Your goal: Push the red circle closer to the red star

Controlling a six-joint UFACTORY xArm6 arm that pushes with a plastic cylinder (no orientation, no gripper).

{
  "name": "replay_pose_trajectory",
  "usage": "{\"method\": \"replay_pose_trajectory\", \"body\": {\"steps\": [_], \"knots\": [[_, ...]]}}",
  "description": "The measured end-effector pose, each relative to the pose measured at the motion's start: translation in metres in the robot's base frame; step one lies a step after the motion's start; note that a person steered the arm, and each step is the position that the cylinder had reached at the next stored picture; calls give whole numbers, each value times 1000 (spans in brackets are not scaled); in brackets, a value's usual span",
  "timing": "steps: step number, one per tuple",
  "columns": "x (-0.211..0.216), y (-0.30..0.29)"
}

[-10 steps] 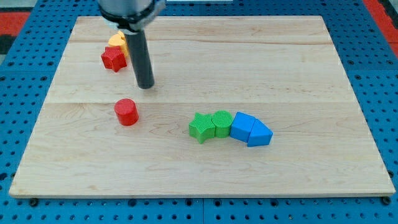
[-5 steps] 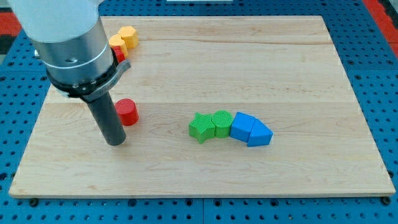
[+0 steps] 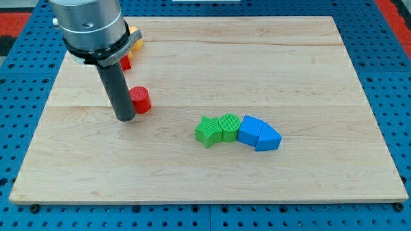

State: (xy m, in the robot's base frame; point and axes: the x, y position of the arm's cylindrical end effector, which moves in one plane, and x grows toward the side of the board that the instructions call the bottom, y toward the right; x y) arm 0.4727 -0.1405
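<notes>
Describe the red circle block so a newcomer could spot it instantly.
Start at the wooden board, on its left half in the view. My tip rests there, and the red circle block sits against the rod's right side, just above the tip. It stands alone; the green blocks and blue blocks cluster further right.

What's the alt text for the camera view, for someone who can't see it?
My tip sits against the red circle, on its lower left side, on a wooden board. The red star shows partly behind the arm at upper left; green and blue blocks line up mid-board.
</notes>
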Motion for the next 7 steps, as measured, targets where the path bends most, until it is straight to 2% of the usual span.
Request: {"method": "replay_pose_trajectory", "body": {"steps": [1,4,6,7], "knots": [[2,3],[-46,17],[-36,82],[-40,88]]}}
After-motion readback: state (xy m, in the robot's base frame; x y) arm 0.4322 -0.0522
